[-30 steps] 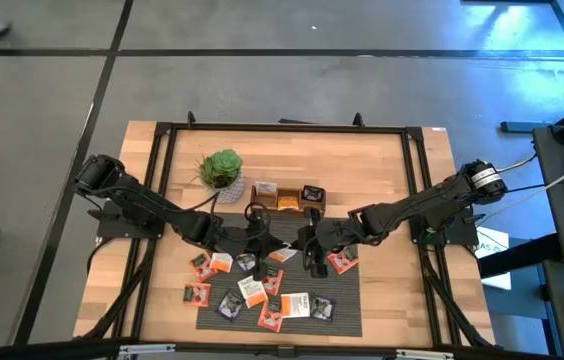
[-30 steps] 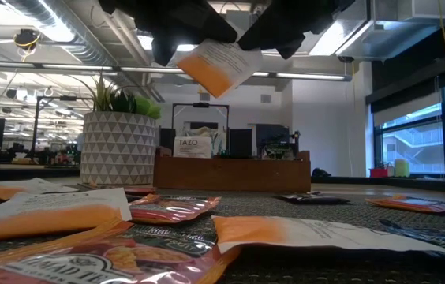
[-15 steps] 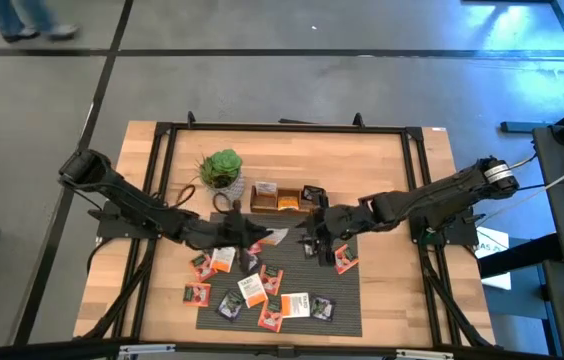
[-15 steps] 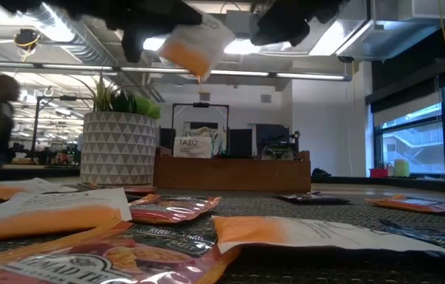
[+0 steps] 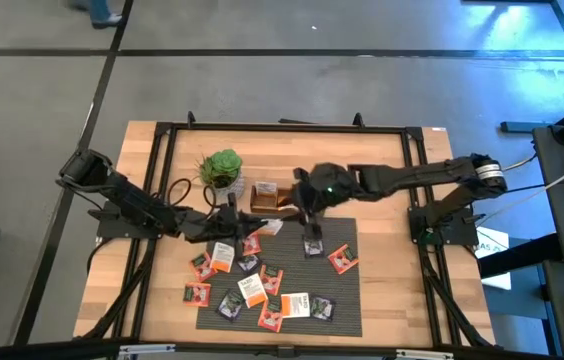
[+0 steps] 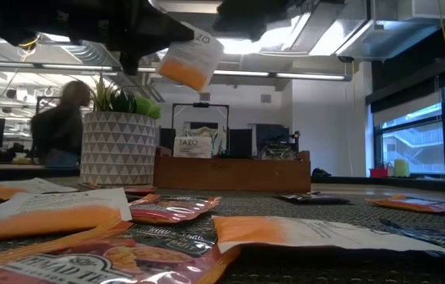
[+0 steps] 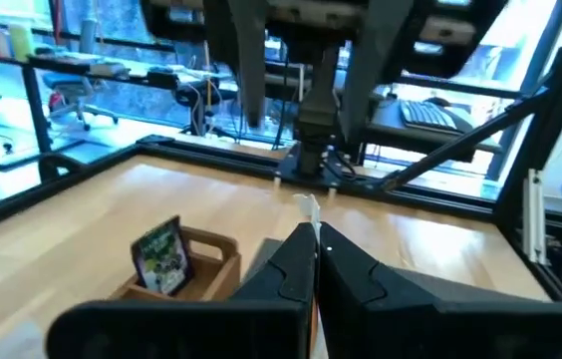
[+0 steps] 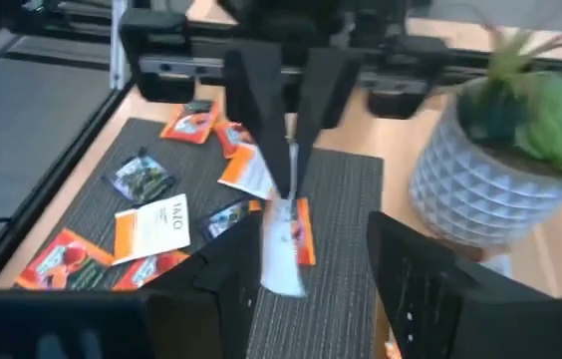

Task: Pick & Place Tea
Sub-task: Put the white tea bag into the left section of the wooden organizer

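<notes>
My left gripper (image 5: 250, 228) is shut on a white-and-orange tea sachet (image 5: 270, 228) above the far edge of the dark mat (image 5: 347, 300). In the low view the sachet (image 6: 191, 61) hangs high above the table. My right gripper (image 5: 300, 205) stands open and empty beside the wooden tray (image 5: 287, 197), a little beyond the sachet. Its own view looks past its spread fingers at the sachet (image 8: 283, 234). Several more sachets (image 5: 252, 290), orange-red, white and dark, lie flat on the mat. My left gripper pinches the sachet's white end (image 8: 283, 184) between its two fingers (image 8: 271, 110), which reach roughly level from the table's left. A thin edge (image 7: 308, 206) sticks out past the fingertips. The sachet hangs tilted, orange end (image 6: 181, 75) lowest, clear of the mat.
A green plant in a white patterned pot (image 5: 222, 170) stands just left of the tray. The tray holds a few sachets upright (image 7: 161, 257). A black frame (image 5: 282, 127) rims the wooden table. A person (image 6: 61, 126) shows in the room behind.
My right gripper has opened and let go of the sachet, then risen and moved toward the far edge, up to the tray. My left gripper has kept hold of the sachet and carried it a little toward the table's far left.
</notes>
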